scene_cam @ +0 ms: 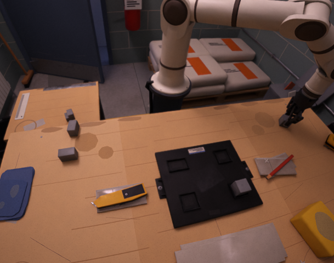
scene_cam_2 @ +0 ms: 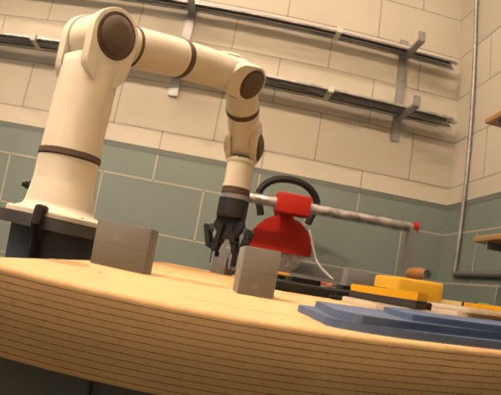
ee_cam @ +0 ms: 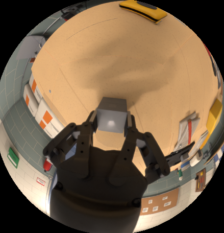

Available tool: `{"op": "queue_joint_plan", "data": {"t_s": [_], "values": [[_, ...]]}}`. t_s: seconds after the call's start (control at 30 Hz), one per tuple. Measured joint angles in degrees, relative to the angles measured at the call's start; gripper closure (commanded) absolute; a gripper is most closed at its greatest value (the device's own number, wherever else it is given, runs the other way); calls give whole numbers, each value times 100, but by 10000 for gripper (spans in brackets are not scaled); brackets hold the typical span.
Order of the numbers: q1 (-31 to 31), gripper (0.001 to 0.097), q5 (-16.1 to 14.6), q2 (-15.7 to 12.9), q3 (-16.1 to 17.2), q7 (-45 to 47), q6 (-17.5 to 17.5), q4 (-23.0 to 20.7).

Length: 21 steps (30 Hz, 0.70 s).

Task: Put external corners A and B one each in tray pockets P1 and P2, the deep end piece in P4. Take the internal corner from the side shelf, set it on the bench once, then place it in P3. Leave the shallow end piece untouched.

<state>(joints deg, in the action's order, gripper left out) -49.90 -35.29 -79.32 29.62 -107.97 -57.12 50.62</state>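
At the bench's far right corner a small grey block rests on the wood. The black tray lies mid-bench with four pockets; a grey block sits in its near right pocket, the other three are empty. Two grey blocks stand on the bench's left part. A notched grey piece sits on the side shelf beyond them. My gripper stands low around the corner block. Its fingers are closed and grip the block.
The bench's right edge runs close past my gripper, with a yellow tape measure by it. A red pencil on a grey cloth lies right of the tray. A yellow utility knife, blue pads, a yellow sponge block and grey sheets occupy the near side.
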Motion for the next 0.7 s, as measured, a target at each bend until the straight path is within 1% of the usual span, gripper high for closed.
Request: {"op": "queue_joint_plan", "data": {"t_s": [0.63,0.7], "values": [[0,521,0,1,0,0,-2,0],[0,561,0,1,0,0,-2,0]]}}
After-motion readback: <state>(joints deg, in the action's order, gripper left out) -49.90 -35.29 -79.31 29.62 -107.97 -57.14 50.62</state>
